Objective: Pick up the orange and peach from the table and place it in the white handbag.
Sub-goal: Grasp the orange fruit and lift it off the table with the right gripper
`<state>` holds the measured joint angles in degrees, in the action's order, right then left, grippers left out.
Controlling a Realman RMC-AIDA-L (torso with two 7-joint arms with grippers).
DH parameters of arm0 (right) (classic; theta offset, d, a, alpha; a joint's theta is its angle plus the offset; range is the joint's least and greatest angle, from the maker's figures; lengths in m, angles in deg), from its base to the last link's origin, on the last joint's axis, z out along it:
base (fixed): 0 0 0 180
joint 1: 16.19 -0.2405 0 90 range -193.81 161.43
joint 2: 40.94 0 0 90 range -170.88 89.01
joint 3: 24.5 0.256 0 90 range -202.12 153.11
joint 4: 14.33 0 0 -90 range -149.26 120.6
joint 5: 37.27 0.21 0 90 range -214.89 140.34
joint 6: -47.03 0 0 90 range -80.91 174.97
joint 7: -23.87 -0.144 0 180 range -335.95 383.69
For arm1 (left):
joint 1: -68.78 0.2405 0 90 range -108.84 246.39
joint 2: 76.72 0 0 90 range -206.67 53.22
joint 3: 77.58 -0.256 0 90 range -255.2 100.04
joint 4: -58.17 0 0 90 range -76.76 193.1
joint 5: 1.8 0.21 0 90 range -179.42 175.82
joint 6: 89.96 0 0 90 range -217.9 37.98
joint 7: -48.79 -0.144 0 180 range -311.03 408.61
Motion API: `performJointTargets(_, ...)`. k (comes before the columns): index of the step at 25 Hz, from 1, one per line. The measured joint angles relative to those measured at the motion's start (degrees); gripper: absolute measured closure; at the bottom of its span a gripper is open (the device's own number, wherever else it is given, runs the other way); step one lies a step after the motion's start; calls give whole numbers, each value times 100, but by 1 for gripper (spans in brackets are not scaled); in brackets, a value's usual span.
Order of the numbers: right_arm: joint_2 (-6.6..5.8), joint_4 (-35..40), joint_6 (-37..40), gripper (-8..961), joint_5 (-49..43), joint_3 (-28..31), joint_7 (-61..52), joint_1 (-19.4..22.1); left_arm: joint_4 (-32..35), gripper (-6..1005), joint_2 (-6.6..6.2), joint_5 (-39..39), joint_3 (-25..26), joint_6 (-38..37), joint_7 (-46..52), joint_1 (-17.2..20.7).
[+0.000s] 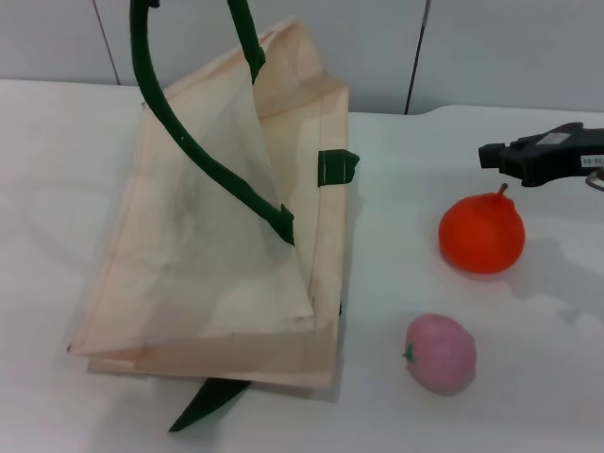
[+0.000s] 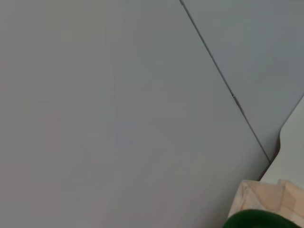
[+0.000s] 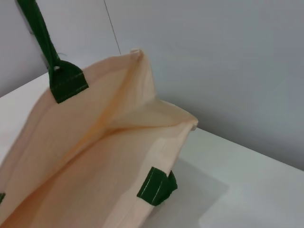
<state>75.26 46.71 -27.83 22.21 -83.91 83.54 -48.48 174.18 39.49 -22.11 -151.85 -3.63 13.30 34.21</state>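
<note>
The white handbag (image 1: pixel 217 274) lies on the table at the left, its mouth held open. Its dark green handle (image 1: pixel 189 142) is pulled up past the top edge of the head view. The open mouth also shows in the right wrist view (image 3: pixel 95 156), and a corner of the bag shows in the left wrist view (image 2: pixel 266 197). The orange (image 1: pixel 481 236) sits on the table to the right of the bag. The pink peach (image 1: pixel 441 354) lies nearer the front. My right gripper (image 1: pixel 493 156) hovers just behind and above the orange. My left gripper is out of view.
The white table (image 1: pixel 491 425) runs to a grey panelled wall (image 1: pixel 491 47) at the back. A second green handle (image 1: pixel 212 401) lies flat under the bag's near edge. A green strap tab (image 1: pixel 337 167) sticks out on the bag's right side.
</note>
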Motion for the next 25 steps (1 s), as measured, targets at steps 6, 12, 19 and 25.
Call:
performJointTargets(6,-9,0,0,920,0,20,1,-4,0,866,6,2,8,-7,5,6)
performJointTargets(12,-19,1,-50,907,-7,5,0,-13,0,866,6,2,18,-19,7,4)
performJointTargets(19,-54,-13,-215,891,-358,44,-92,-112,-5,866,3,5,21,-19,2,9)
performJointTargets(25,-59,-169,-168,776,-904,154,-265,-243,-9,866,-6,68,27,10,-10,-21)
